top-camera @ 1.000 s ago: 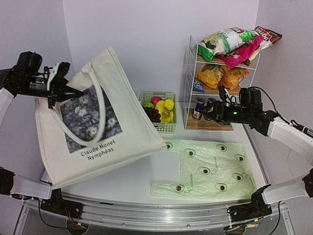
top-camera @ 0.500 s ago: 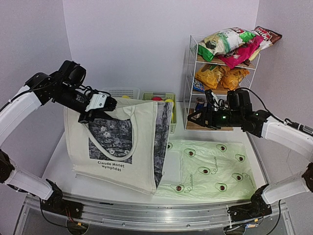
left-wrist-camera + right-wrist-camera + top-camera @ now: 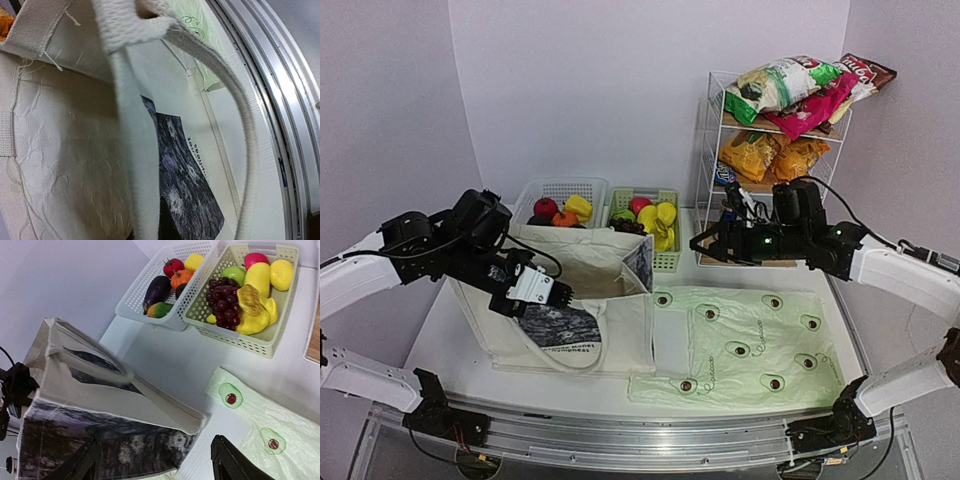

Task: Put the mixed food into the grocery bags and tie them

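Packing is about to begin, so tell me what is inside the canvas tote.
The canvas tote stands with its mouth open. Only bare beige lining shows inside, no food. Its floor is hidden behind the front wall and the left gripper that holds it.

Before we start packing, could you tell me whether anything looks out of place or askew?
The packets heaped on the rack's top shelf overhang its right edge. The tote sags, a handle drooping down its front. Nothing looks spilled.

Left tool [image 3: 563,296] tips hidden by tote [image 3: 612,332] strap; print panel [image 3: 560,326] half-covered.
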Controlling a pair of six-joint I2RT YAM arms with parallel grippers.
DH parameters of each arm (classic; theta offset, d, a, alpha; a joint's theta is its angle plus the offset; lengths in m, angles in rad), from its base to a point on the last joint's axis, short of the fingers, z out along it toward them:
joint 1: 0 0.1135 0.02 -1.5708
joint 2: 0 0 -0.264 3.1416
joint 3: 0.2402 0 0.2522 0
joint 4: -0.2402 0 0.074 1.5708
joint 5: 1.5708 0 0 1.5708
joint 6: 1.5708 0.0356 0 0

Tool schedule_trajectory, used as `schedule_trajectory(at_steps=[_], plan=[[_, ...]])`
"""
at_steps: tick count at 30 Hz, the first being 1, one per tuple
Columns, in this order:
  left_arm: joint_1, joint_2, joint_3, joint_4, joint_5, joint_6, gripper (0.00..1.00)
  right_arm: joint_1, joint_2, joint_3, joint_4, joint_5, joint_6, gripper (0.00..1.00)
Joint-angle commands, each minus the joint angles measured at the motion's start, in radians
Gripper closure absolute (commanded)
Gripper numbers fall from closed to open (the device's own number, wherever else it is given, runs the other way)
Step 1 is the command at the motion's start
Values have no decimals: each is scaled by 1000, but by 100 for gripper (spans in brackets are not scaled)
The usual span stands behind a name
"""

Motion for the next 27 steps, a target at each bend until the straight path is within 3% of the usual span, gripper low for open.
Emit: schedule_trajectory(at_steps=[1,4,8,13,16,22,25,27], plan=[[-100,-17,-17,-18,-27,-89,95,113,43,123,-61,126,26,21],[-124,1,0,-70,3,-138,85,197,72,214,-140,244,70,16],[-125,15,86,-118,64,-198,53,249,74,278,-209,306,141,13],[-125,47,239,-208,96,-245,24,262,75,308,-237,301,182,13],[-124,45,292,-229,104,-259,15,282,125,392,-289,292,226,12],[-123,32,351,-195,101,-354,6,374,263,628,-534,474,234,11],[-101,100,476,-141,11,-433,1,379,274,615,-534,484,249,10],[-33,217,628,-207,-44,-433,1,379,278,620,-534,483,240,10]])
